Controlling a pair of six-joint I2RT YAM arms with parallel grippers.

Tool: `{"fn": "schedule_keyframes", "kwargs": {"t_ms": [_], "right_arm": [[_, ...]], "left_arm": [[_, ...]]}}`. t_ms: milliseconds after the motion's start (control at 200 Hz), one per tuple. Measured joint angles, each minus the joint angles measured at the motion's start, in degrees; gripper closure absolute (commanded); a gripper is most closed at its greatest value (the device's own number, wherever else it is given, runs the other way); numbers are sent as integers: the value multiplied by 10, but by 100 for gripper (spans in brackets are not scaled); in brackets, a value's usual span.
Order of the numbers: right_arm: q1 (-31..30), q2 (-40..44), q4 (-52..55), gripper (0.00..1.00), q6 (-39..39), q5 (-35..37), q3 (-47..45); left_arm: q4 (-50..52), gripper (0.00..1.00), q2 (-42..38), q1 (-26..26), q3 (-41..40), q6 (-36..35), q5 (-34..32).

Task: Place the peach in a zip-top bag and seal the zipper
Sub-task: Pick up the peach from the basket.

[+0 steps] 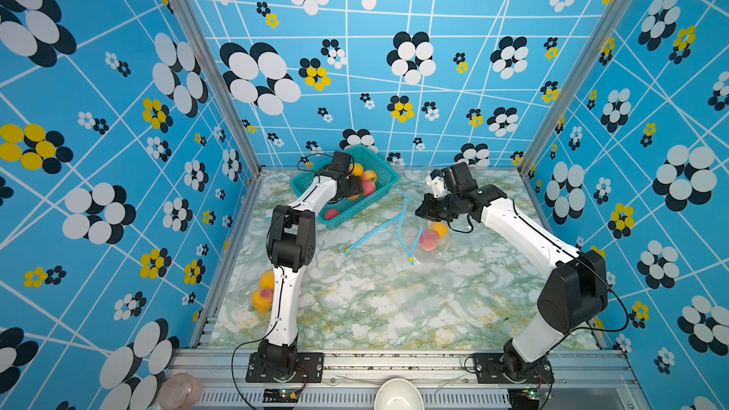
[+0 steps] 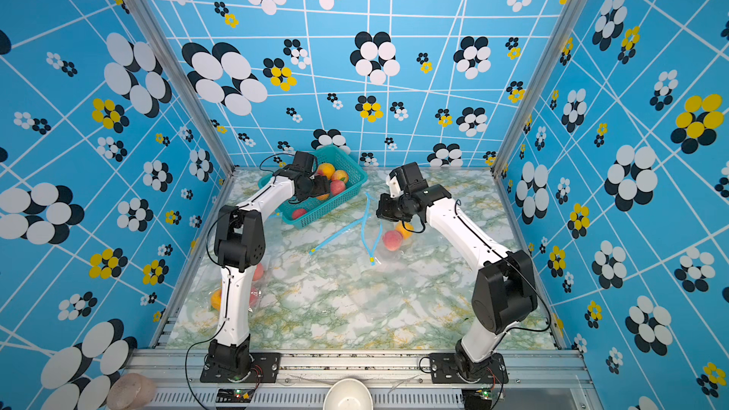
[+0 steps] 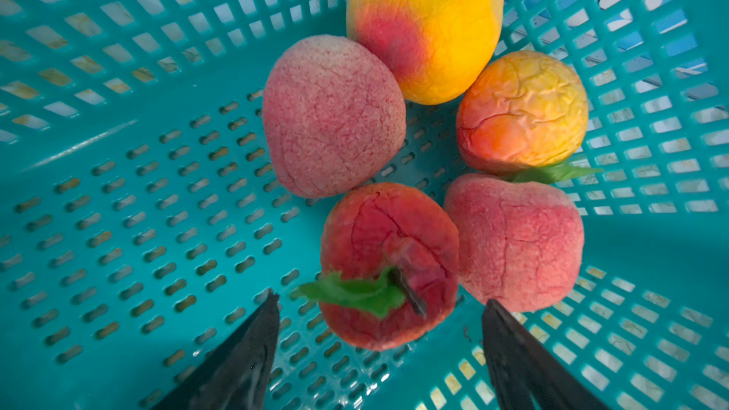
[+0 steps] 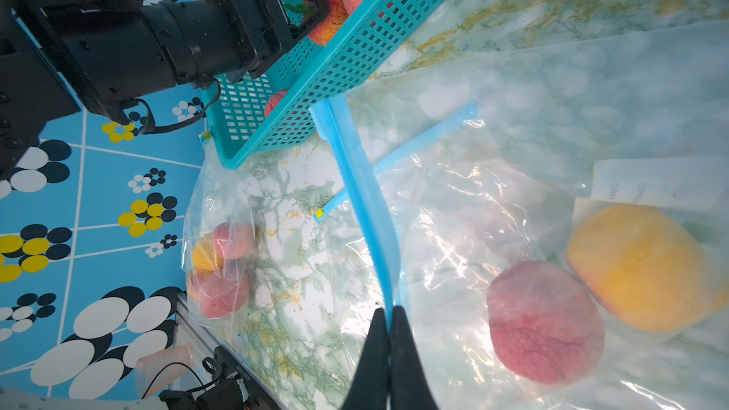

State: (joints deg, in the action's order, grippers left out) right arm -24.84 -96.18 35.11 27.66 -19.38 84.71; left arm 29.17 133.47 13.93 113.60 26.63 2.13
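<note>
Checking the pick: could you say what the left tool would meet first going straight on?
Probably the red peach with the leaf, framed by open fingers of the left tool, in the basket.

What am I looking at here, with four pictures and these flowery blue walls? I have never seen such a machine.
This is a robot with two arms, the left arm and the right arm, mounted at the near edge of a marble-patterned table. Two pictures come from a twin camera overhead and show nearly the same whole scene. The other two come from a small camera on each wrist, looking along its pincer, called a gripper. The left gripper is open inside a teal basket of loose peaches, with a red peach between its jaws, not gripped. The right gripper is shut on the blue zipper strip of a clear bag that holds two peaches. Another bag with peaches lies beside the left arm.
</note>
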Motion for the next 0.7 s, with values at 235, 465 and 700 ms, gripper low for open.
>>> {"fn": "schedule_keyframes", "kwargs": {"t_ms": [235, 465, 700], "right_arm": [[0, -1, 3, 100, -4, 0, 3], [0, -1, 4, 100, -4, 0, 3], [0, -1, 5, 100, -4, 0, 7]], "left_arm": [[2, 28, 29, -2, 15, 9, 0], [3, 33, 33, -11, 16, 12, 11], [-20, 35, -32, -24, -37, 35, 70]]}}
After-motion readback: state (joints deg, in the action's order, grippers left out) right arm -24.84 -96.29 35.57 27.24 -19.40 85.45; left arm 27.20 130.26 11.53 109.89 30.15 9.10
